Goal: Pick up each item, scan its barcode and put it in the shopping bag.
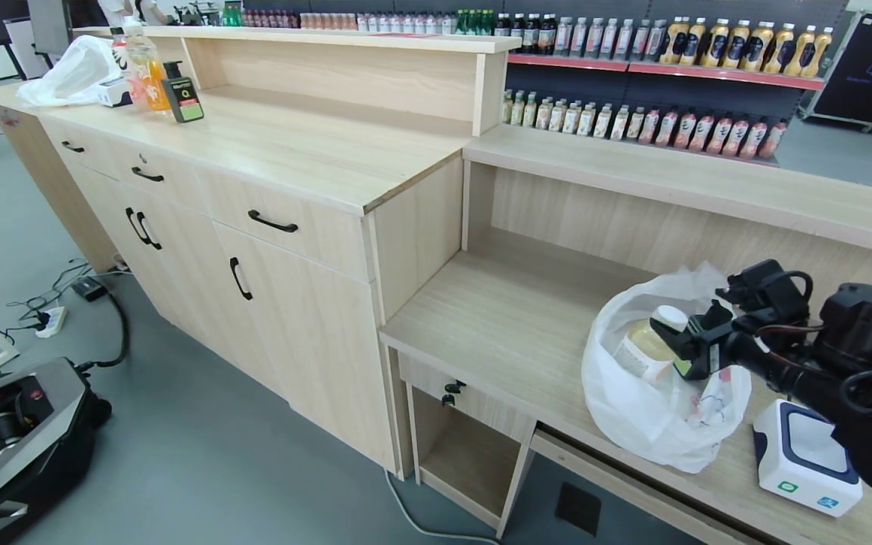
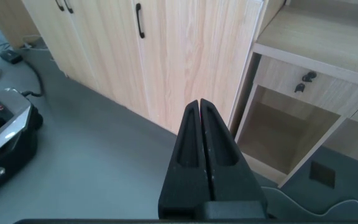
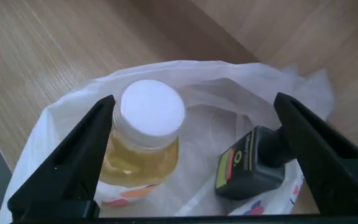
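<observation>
The fingers [image 3: 73, 162] of the right gripper [image 3: 194, 106] stand wide apart and hold nothing. They hang over the open mouth of the shopping bag [image 3: 229, 81]. Between them, inside the bag, is the yellow bottle [image 3: 145, 143] with its white cap [image 3: 152, 107] upward. It is just beside one finger, and I cannot tell if they touch. Near the other finger a small dark bottle [image 3: 250, 165] with a green label stands upright in the bag, apart from the yellow one.

In the head view the bag rests on the low counter [image 1: 512, 318], and the scanner [image 1: 807, 454] is just beside it, on the robot's right.

To my judgement the step in hand is the leaving of the yellow bottle in the bag. To do it well, the fingers should remain wide and the arm should go straight up, away from the bottle. A sideways move could push the bottle's shoulder or catch the thin film, and then the whole bag may be dragged over the counter. The bottle seems to lean against the soft wall, so it may tip when the wall is disturbed.

The left gripper [image 2: 200, 109] has its fingers pressed together on nothing. It hangs low over the grey floor [image 2: 92, 155] in front of the cabinet [image 2: 185, 56], well apart from the bag.
</observation>
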